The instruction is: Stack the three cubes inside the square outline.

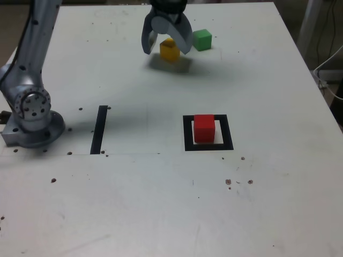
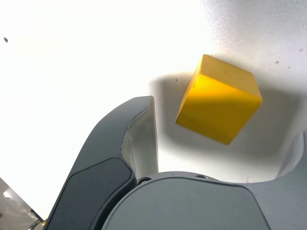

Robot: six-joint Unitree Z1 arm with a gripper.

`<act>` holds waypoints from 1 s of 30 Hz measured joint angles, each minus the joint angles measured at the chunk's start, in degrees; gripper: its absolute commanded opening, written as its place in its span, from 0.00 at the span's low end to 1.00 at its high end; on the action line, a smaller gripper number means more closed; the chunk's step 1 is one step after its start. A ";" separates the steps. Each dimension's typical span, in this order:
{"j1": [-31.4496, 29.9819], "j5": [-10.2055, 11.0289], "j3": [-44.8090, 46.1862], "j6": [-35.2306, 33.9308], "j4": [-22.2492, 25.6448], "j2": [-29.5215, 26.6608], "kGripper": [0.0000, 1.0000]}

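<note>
1. Exterior view: the red cube point(image 1: 204, 128) is sitting inside the square outline point(image 1: 189, 146), a bit of white showing around it.
2. Gripper point(image 1: 166, 52) is hanging right by the yellow cube point(image 1: 170, 51), jaws spread wide, nothing grabbed.
3. Green cube's point(image 1: 202, 40) on the table point(image 1: 123, 203) too, just beside the yellow one, toward the exterior view's right.

In the exterior view, one cube point(image 1: 204, 129) sits inside the square outline point(image 1: 228, 134) on the desk point(image 1: 134, 209), nearer its left side, with the straight strip point(image 1: 99, 130) well apart to the left, between the arm's base point(image 1: 35, 126) and the outline. Well behind the outline, toward the desk's far edge, a second cube point(image 1: 169, 52) lies below the claw point(image 1: 166, 52), and a third cube point(image 1: 202, 40) lies near it, to the right and slightly farther back.
</note>
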 measured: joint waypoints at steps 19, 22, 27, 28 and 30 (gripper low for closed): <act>0.00 -1.77 -2.87 -0.92 0.68 3.75 0.74; 0.00 -1.83 -3.42 -1.39 1.32 3.78 0.65; 0.00 -1.89 -3.99 -2.04 1.66 3.78 0.49; 0.00 -1.93 -3.99 -2.13 1.70 3.78 0.45; -0.02 -2.15 -3.99 -2.24 1.71 3.78 0.37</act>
